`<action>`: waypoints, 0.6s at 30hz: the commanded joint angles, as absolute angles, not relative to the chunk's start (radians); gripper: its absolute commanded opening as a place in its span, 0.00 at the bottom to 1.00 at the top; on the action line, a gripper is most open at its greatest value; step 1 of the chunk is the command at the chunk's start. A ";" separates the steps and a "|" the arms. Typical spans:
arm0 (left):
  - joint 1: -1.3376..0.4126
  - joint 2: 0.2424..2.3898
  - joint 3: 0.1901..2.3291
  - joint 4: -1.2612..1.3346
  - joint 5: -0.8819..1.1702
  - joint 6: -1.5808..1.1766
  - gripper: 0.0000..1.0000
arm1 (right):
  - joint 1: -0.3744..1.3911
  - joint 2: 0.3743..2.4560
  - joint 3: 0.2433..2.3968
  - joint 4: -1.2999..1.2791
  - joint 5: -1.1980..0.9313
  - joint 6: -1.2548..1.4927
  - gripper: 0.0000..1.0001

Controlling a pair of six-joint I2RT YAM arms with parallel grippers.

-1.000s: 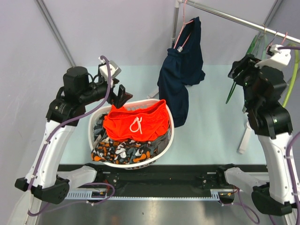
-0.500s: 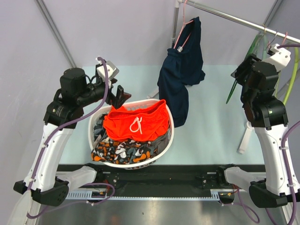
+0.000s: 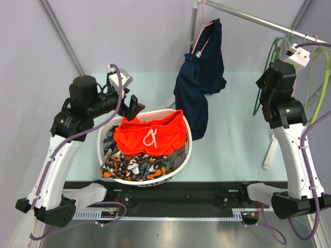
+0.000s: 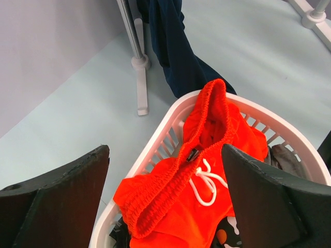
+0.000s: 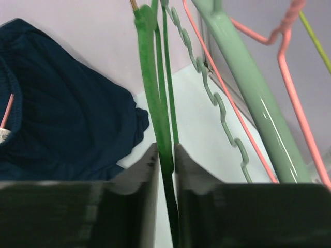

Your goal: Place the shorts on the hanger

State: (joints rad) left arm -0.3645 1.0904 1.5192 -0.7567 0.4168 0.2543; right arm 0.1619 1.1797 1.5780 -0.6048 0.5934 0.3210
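Right gripper (image 5: 165, 155) pinches the hanger (image 5: 152, 77) so I can lift it free; my left gripper (image 4: 165, 175) hangs spread above the shorts (image 4: 217, 121), ready to grab.

No legible text anywhere; a small tag (image 4: 192, 154) on the shorts (image 4: 170, 206) is unreadable.

Pale lilac-grey walls (image 3: 129, 36) stand to my left and far ahead. A pale mint tabletop (image 3: 232, 129) lies before me, and a silver metal clothes rail (image 3: 248, 16) crosses the far right. The light is even.
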 commanded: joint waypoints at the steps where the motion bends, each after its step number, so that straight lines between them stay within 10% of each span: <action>1: -0.370 1.081 1.517 -0.732 0.405 0.264 0.94 | 0.158 1.160 1.588 -0.473 0.566 0.298 0.13; 3: -0.370 1.085 1.517 -0.732 0.405 0.265 0.94 | 0.158 1.151 1.588 -0.451 0.540 0.272 0.00; 18: -0.370 1.086 1.502 -0.733 0.403 0.267 0.95 | 0.202 1.057 1.555 -0.299 0.428 0.144 0.00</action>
